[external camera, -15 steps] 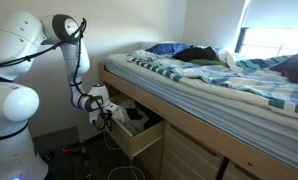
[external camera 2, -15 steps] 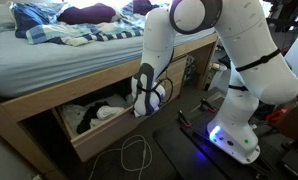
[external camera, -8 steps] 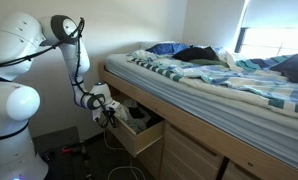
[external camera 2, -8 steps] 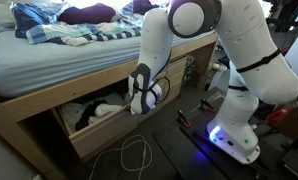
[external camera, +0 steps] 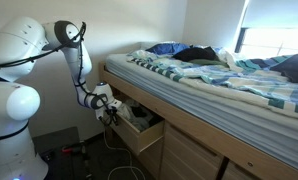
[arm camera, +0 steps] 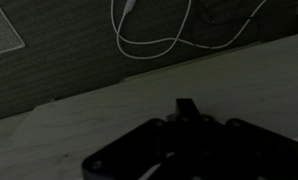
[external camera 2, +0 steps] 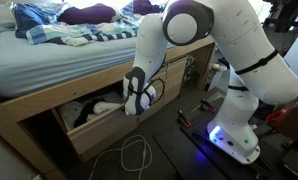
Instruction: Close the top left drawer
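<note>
The gripper (external camera 2: 137, 102) is at the open top left drawer (external camera 2: 104, 132). A white cable (external camera 2: 137, 156) lies on the floor nearby. The jaws are shut.

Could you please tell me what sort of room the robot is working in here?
Probably a bedroom: a bed with rumpled striped bedding, an open drawer of clothes beneath it, and a window behind.
</note>
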